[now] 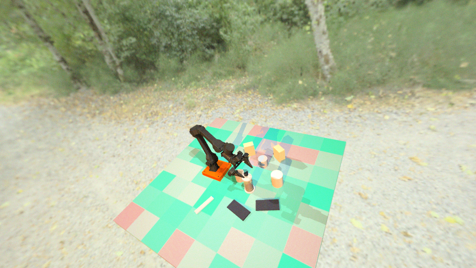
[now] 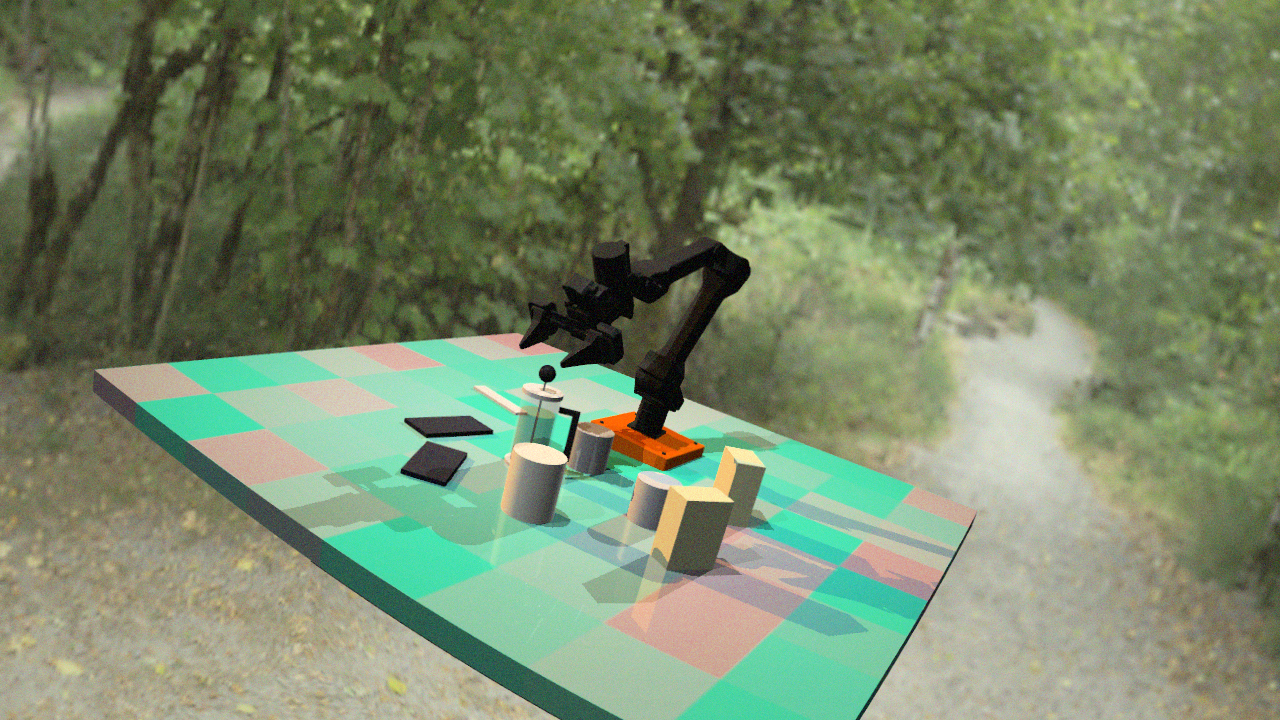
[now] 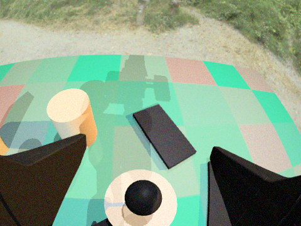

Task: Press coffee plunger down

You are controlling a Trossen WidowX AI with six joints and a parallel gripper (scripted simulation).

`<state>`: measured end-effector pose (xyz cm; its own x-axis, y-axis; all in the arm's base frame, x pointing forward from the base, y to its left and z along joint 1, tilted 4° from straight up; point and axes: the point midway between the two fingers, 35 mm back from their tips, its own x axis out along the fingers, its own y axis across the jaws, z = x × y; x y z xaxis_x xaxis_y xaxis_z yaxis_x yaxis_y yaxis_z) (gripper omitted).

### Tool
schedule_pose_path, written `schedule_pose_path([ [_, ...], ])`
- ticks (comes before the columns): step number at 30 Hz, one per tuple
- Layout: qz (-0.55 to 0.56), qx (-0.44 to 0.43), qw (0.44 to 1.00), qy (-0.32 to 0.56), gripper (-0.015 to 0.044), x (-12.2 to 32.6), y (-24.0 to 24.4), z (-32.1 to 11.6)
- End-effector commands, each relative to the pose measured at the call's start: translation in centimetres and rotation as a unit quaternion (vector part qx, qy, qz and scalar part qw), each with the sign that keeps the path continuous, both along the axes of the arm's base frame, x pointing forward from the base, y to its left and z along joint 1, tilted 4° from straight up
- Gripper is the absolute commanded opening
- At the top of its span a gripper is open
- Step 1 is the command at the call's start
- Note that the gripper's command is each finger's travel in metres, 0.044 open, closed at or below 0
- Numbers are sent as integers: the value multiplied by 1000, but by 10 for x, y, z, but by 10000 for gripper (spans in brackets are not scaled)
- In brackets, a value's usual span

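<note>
The gripper [image 2: 572, 333] hangs spread wide, empty, above the plunger knob [image 3: 143, 197]; the press [image 2: 539, 420] seemingly leans to one side.

The coffee press [image 2: 539, 422] leans to one side on the checkered board. It is a see-through glass pot with a pale round lid [image 3: 140, 203] and a black handle [image 2: 570, 431] on one side. A thin rod sticks up out of the lid, and a small black ball, the plunger knob [image 2: 546, 372], sits on top, raised above the lid.
</note>
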<state>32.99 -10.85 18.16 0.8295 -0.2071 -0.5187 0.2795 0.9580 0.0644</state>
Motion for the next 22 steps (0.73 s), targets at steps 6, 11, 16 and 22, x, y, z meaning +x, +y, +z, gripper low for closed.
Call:
schedule_pose_path([
  [6, 0, -2, 1000, -8, 440, -21, 3, 45],
  [11, -1, -2, 1000, -8, 440, -21, 2, 44],
  [16, -1, -2, 1000, -8, 440, -21, 2, 44],
  [22, -1, -2, 1000, -8, 440, -21, 2, 44],
])
